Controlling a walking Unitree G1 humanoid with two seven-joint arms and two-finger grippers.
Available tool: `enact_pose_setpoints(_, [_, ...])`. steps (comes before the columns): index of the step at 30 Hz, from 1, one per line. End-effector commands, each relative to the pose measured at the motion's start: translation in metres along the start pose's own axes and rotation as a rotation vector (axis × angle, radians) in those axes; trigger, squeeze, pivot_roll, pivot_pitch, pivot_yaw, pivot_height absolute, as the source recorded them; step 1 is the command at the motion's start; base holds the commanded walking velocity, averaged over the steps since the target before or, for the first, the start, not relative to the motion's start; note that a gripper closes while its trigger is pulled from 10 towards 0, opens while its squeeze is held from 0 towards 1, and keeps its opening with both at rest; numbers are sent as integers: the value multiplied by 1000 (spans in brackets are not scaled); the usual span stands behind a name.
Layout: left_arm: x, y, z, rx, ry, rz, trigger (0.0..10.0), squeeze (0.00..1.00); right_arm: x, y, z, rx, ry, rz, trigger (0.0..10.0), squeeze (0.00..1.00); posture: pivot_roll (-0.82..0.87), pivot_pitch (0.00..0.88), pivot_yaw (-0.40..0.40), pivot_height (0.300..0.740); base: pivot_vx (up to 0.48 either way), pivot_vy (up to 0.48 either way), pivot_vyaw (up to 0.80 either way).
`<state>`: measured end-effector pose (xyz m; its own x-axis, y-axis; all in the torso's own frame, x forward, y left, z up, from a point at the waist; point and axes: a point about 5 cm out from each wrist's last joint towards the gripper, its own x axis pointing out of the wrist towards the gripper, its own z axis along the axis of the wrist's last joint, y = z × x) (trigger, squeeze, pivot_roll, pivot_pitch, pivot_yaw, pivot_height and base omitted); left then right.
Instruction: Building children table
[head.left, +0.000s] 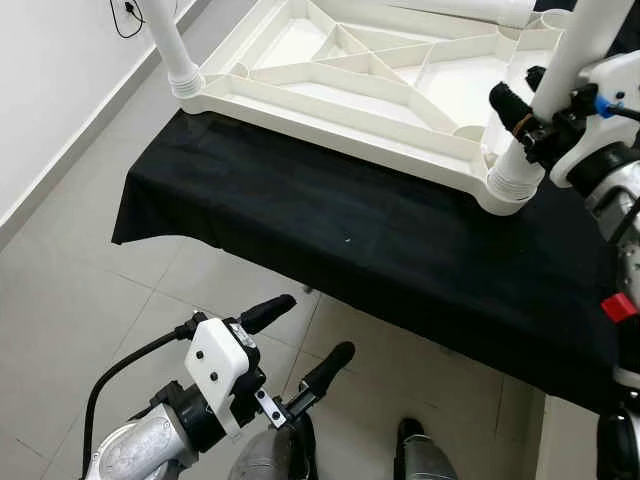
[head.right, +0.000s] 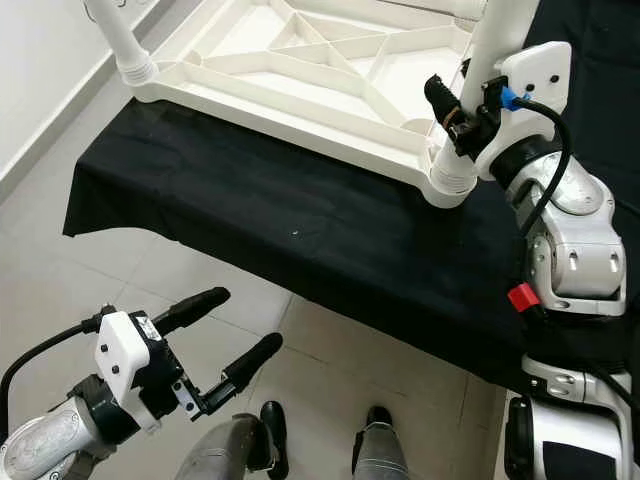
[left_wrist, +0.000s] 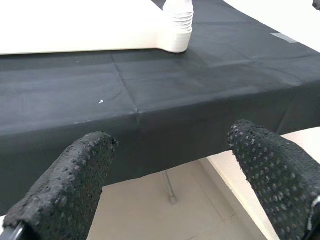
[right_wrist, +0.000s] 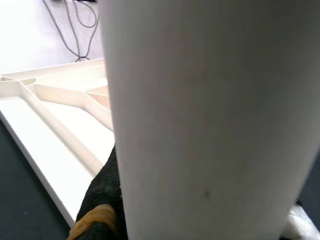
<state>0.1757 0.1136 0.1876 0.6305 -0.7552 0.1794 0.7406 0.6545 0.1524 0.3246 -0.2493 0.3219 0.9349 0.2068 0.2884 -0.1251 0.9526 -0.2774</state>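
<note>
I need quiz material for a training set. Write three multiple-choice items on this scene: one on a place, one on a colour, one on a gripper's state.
1. Where does the upturned white plastic tabletop lie?
A. on the tiled floor
B. on the black cloth-covered bench
C. leaning against the wall

2. What colour is the cloth under the tabletop?
A. black
B. red
C. green

3. What is the right gripper doing?
A. hanging open above the floor
B. resting flat on the cloth
C. clasping the white tubular table leg at the near corner socket

Answers:
1. B, its ribbed underside faces up on the dark cloth.
2. A, the covering is black all over.
3. C, its black fingers close round the leg just above the threaded socket, while the left gripper is open, low before the bench edge.
</note>
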Motion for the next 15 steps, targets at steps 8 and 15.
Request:
enact_pose_setpoints(8, [-3, -2, -6, -2, 25, -9, 10000, 0, -17, -6, -48, 54, 247, -200, 10000, 0, 45, 377, 126, 740, 0, 0, 0])
enact_pose_setpoints(15, [-3, -2, -6, -2, 25, -10, 10000, 0, -23, -7, -52, 72, 265, -278, 10000, 0, 45, 377, 126, 740, 0, 0, 0])
